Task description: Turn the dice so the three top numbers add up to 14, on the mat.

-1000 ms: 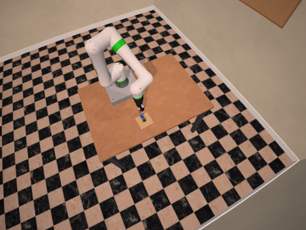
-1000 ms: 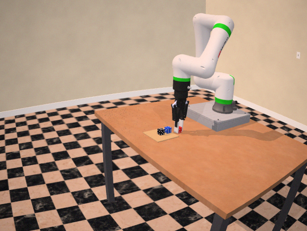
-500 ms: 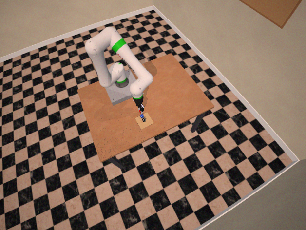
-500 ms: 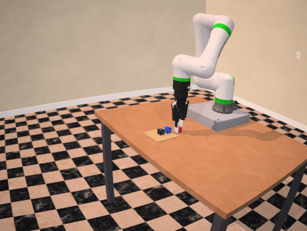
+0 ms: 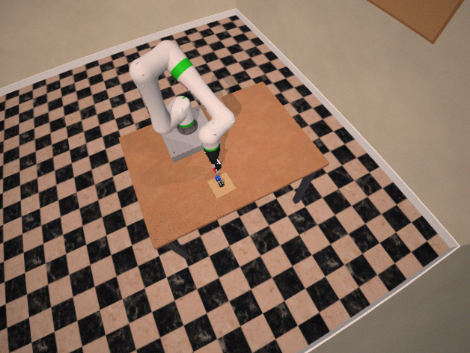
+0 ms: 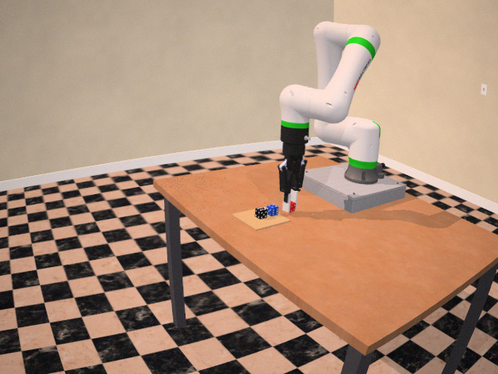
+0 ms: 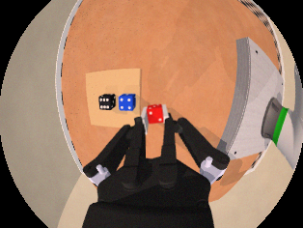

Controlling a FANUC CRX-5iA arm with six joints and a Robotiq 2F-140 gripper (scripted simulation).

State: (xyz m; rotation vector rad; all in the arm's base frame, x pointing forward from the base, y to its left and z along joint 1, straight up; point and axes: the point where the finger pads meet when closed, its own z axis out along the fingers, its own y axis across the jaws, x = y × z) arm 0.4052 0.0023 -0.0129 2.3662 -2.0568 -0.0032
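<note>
The fingers (image 5: 218, 165) (image 6: 285, 205) were drawn mostly together, with a narrow gap between them, and they had hold of the red die (image 5: 215, 170) (image 6: 293, 206) (image 7: 155, 114), one pale pad on either side of it. The red die was off the mat (image 5: 218, 193) (image 6: 257, 225) (image 7: 116, 120), just beside its edge on the side toward the robot's base. It was low over the wooden surface (image 5: 266, 132) (image 6: 322, 241) (image 7: 183, 48); whether it touched the wood could not be told. White pips showed on its upper face, too small to count with confidence.

The other two dice sat on the mat. In the exterior view the black die (image 5: 221, 184) (image 6: 260, 212) (image 7: 106, 101) was at the left, the blue die (image 5: 217, 178) (image 6: 273, 209) (image 7: 126, 101) just to its right, and the red one farther right. The wrist view showed six pips on top of the black die and four on top of the blue, with a slim gap between the two. The mat lay flat.

The white arm (image 5: 201, 87) (image 6: 338, 88) reached over from its grey base plate (image 5: 176, 155) (image 6: 330, 196) (image 7: 241, 97), on the far right in the exterior view, and its wrist pointed down, with the fingers lowermost.
</note>
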